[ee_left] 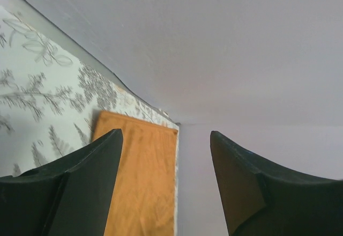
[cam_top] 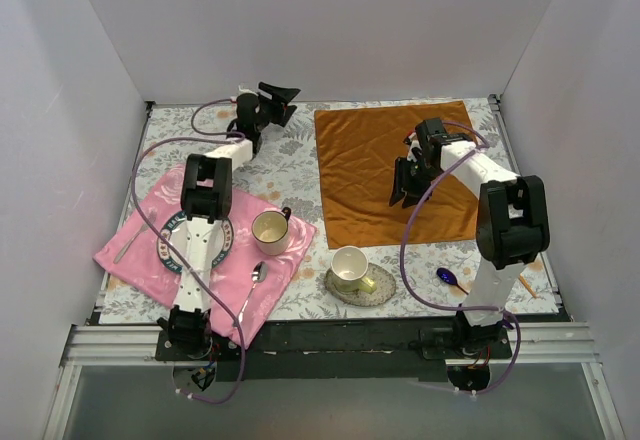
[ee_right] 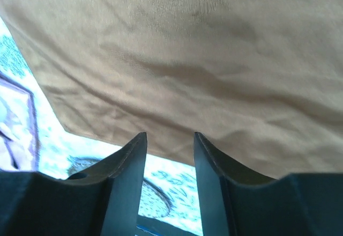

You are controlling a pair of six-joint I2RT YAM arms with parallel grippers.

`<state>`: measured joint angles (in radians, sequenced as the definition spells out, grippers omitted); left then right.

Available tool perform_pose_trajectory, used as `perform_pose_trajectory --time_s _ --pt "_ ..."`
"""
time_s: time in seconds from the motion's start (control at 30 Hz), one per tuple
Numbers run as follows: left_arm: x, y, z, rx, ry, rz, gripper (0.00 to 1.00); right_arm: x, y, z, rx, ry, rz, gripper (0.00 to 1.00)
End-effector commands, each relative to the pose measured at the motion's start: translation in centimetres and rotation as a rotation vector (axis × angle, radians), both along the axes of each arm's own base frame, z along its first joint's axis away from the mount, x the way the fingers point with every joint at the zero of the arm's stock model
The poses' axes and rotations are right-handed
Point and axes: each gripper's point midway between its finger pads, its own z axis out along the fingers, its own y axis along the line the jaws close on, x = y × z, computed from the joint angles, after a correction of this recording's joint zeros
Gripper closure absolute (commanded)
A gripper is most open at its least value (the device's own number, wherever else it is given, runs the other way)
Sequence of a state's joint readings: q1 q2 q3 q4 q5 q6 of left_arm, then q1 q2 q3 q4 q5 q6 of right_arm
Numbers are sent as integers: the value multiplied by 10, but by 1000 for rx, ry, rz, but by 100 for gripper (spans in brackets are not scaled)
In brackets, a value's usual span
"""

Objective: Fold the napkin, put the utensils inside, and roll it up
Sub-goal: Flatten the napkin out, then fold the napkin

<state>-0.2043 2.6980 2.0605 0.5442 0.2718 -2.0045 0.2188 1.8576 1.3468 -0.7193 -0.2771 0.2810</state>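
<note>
Two of the utensils sat closest to us by the right arm's base: the dark spoon (cam_top: 447,277) and the orange stick (cam_top: 527,284), both out on the table (cam_top: 310,165). Just left of them we had a white cup (cam_top: 349,264) on its saucer (cam_top: 378,288), then the pink cloth (cam_top: 140,255). Further back the napkin (cam_top: 365,155) lay flat and unfolded, with the right gripper (ee_right: 170,134) hovering over its near part, fingers apart and holding nothing. Way at the back edge, the left gripper (ee_left: 166,132) was spread wide and empty too.
</note>
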Motion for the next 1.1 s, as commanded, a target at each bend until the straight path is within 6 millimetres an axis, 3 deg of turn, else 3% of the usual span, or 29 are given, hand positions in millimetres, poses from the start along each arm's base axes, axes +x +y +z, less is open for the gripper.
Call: perform_pose_trajectory --time_s 0.0,0.03,0.07,0.1,0.13,0.17,0.2,0.23,0.27,0.3,0.37,0.43,0.47,0.5,0.63,0.83,1.07 --pt "-53 -23 116 44 -5 -171 34 -18 -6 17 -75 -44 135 50" --pt "-69 -24 141 81 -23 -186 34 -19 -8 21 -101 -76 165 48" --pt "-84 -28 128 141 54 -207 34 -21 -7 23 -107 -88 186 48" --pt "-93 -24 132 223 53 -193 34 -27 -3 27 -111 -110 220 47" --pt "-119 -23 128 275 147 -202 34 -27 -3 28 -126 -129 240 46" --pt "-132 -20 133 307 164 -203 34 -30 -1 30 -130 -144 267 46" --pt "-145 -18 135 335 184 -208 33 -34 6 31 -125 -158 300 46" --pt "-169 -19 163 376 139 -220 33 -36 12 34 -111 -185 320 45" --pt "-191 -14 142 424 226 -229 32 -39 16 35 -106 -200 345 45" --pt "-205 -11 142 464 233 -219 31 -43 27 36 -95 -217 379 45" --pt "-252 -5 153 518 223 -229 30 -44 40 40 -82 -245 421 45" --pt "-280 2 163 529 217 -222 30 -50 56 39 -65 -238 462 50" --pt "-299 9 183 524 174 -210 30 -49 62 41 -49 -240 470 51" --pt "-311 15 175 539 193 -209 30 -55 73 37 -35 -223 494 54" --pt "-345 34 181 573 209 -193 30 -73 101 24 -4 -186 587 55" --pt "-368 45 188 588 248 -187 30 -83 131 6 -36 -152 674 58" --pt "-390 47 189 586 297 -241 30 -88 157 12 -137 -191 719 55"
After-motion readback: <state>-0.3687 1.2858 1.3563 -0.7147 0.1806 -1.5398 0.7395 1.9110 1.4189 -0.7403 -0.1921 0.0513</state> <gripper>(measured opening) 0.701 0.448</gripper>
